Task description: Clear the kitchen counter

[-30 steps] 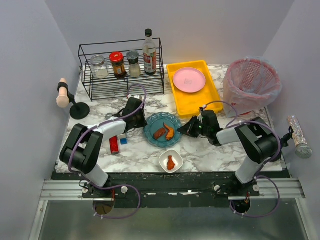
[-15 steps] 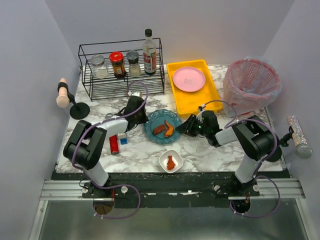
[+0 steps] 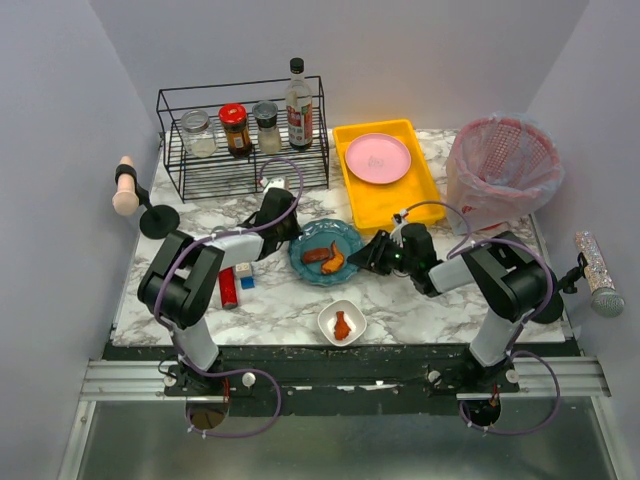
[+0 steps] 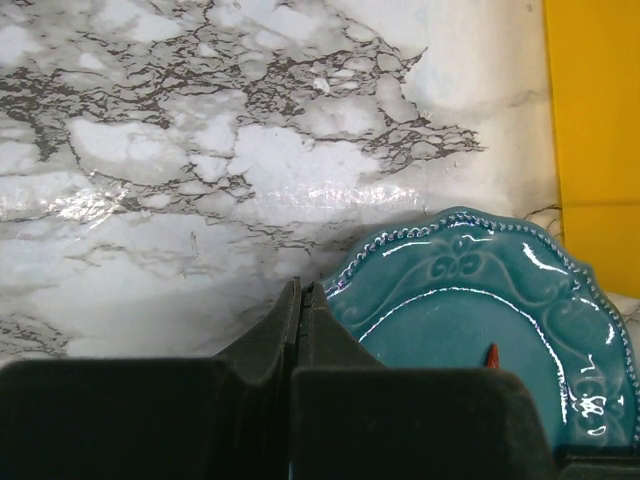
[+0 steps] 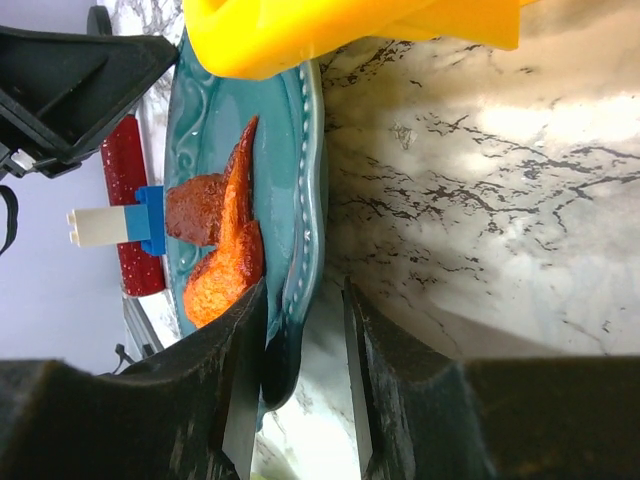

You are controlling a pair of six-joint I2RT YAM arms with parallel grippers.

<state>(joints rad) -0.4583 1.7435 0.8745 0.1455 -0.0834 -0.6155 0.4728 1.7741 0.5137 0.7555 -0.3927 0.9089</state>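
The kitchen counter (image 3: 420,300) is white marble with grey veins. A teal plate (image 3: 342,235) with fried chicken pieces (image 3: 326,257) lies at its middle. My right gripper (image 3: 368,258) is open, and its jaws straddle the plate's right rim (image 5: 305,180). One finger (image 5: 240,340) touches the inner side near the chicken (image 5: 225,270); the other finger stands apart on the outside. My left gripper (image 3: 283,230) is shut and empty, its tips (image 4: 300,292) low on the counter against the plate's left rim (image 4: 480,320).
A yellow tray (image 3: 400,200) with a pink plate (image 3: 378,158) lies just behind the teal plate. A pink bin (image 3: 502,170) stands at the right and a wire rack (image 3: 245,165) with jars at the back left. A white bowl (image 3: 331,312), red shaker (image 3: 229,288) and blue-white block (image 3: 245,277) lie in front.
The left gripper has moved toward the back along the plate's left rim. The right gripper has stayed at its right rim. The plate has shifted slightly toward the back.
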